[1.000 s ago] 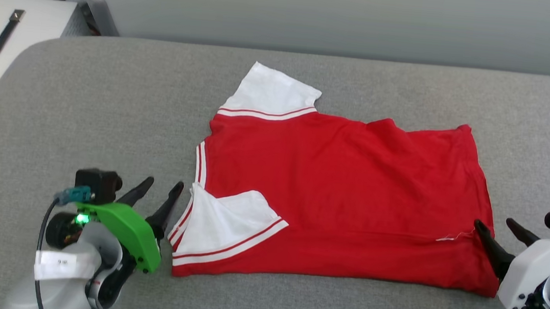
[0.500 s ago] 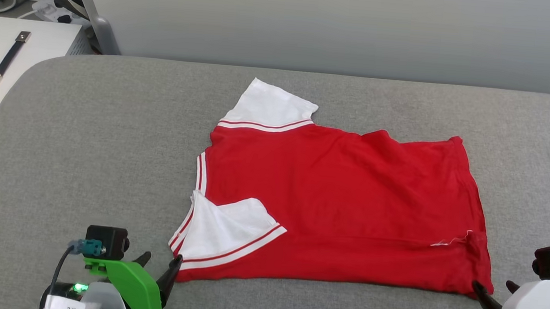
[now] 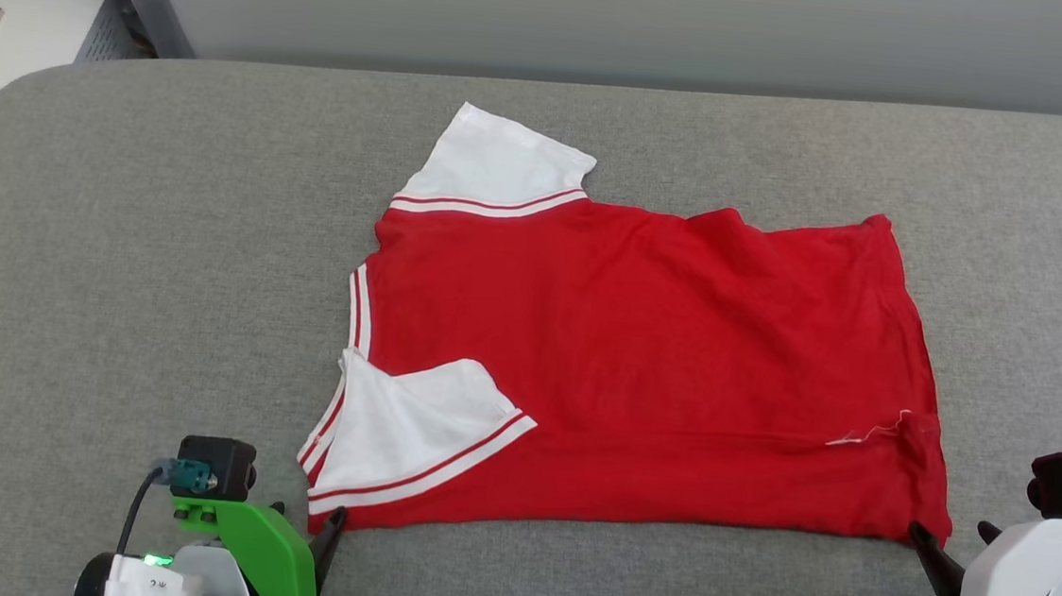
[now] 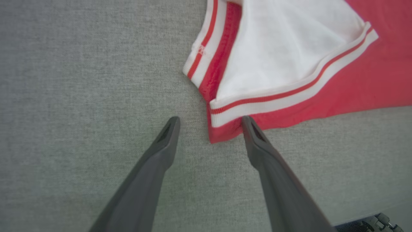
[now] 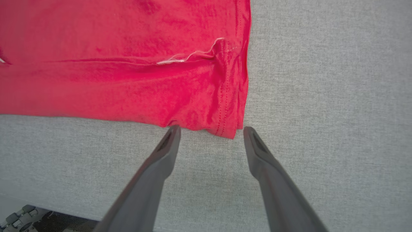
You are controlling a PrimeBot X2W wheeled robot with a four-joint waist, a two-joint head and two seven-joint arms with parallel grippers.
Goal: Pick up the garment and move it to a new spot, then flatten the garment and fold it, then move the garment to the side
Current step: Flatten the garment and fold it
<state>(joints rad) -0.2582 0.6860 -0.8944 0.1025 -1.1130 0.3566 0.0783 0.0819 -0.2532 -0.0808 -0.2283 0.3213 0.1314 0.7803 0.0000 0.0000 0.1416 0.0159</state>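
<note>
Left tool (image 4: 210, 120): low at near-left garment corner, fingers spread wide, empty, tips straddling red corner below folded white sleeve (image 4: 283, 54); right tool (image 5: 211, 127): low at near-right hem corner, fingers spread wide, empty, tips just short of cloth; garment (image 3: 641, 345): flat on grey table (image 3: 164, 260), centre, collar toward left; head view gives far sleeve (image 3: 495, 158) spread outward; right wrist view resolves hem stitching, loose white thread (image 5: 183, 58).

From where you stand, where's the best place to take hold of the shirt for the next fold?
Probably its two near corners, from the near side. The shirt lies flat, long edge toward you; the left gripper stands open at the sleeve-end corner, the right gripper open at the hem corner. Slide in low; both corners lie thin against the surface.
</note>
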